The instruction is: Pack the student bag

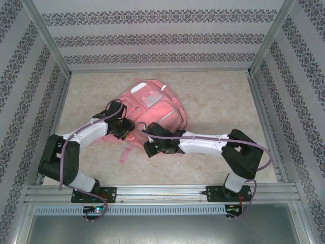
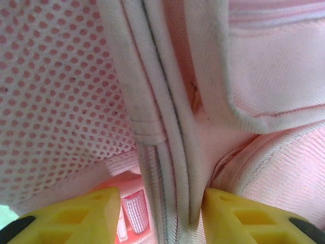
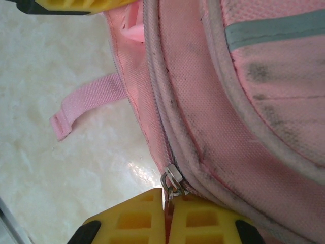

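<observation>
- The student bag (image 1: 155,104) lies flat around the middle of the bench (image 1: 218,101), front side up, with both arms reaching in to its near edge
- The overhead view shows the whole scene: the left gripper (image 1: 123,128) at the bag's near-left side and the right gripper (image 1: 151,146) at its near edge, close beside each other
- The left wrist view shows what the overhead one cannot: the yellow fingers (image 2: 76,213) stand apart with a grey-piped seam (image 2: 162,152) of the bag between them, and a gap is left on one side, so this gripper is open around the seam; white mesh (image 2: 56,91) over pink fabric lies to the left
- The right wrist view shows its two fingers closed together, pinching the zip pull (image 3: 171,184) at the end of a zip line
- The same view shows a grey reflective strip (image 3: 274,30), dark smudges on the pink fabric, and a loose pink strap (image 3: 84,104) lying on the bench
- Pale patches (image 1: 144,94) on the bag's front carry marks too small to read
- The bench is pale beige with a glossy, marbled look
- Walls (image 1: 152,38) papered in white with dark ornamental bands enclose it, and a metal rail (image 1: 162,192) runs along the near edge
</observation>
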You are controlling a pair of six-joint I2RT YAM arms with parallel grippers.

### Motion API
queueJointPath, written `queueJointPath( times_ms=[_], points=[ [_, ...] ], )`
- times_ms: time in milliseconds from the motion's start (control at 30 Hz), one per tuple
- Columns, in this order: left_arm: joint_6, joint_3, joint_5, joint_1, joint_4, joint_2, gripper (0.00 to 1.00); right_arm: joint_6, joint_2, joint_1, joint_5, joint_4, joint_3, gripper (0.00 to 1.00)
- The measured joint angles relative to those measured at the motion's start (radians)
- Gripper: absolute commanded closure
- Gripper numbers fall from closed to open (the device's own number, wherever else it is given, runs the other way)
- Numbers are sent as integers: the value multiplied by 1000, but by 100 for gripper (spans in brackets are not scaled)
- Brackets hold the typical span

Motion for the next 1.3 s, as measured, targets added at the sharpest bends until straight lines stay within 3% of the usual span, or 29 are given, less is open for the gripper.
queueJointPath(
  times_ms=[100, 167, 367, 533, 833, 900, 1000, 1067, 1133, 1200, 1300],
  points=[
    [16, 10, -9, -1, 20, 37, 89, 13, 0, 6, 24, 11, -2, 100],
    [35, 22, -10, -1, 26, 49, 100, 18, 0, 9, 41, 11, -3, 100],
    [155, 59, 0, 18, -19, 53, 100, -18, -24, 7, 115, -68, -4, 100],
    [328, 99, 20, 84, -53, 54, 100, -62, -69, -60, 157, -154, -26, 100],
    [715, 257, 267, 177, -166, 185, 100, -169, -101, -266, 163, -187, -71, 100],
    [803, 365, 279, 191, -255, 269, 100, -200, -98, -261, 181, -214, -46, 100],
    [883, 501, 280, 222, -329, 377, 100, -238, -96, -175, 228, -256, 16, 100],
    [908, 564, 277, 248, -352, 426, 88, -237, -95, -103, 224, -254, 53, 100],
    [904, 623, 261, 260, -375, 467, 60, -215, -80, -36, 201, -229, 90, 100],
    [864, 672, 212, 264, -370, 496, 53, -187, -53, 0, 175, -217, 114, 100],
    [781, 692, 169, 269, -351, 496, 51, -146, 31, 32, 136, -211, 165, 100]
  ],
)
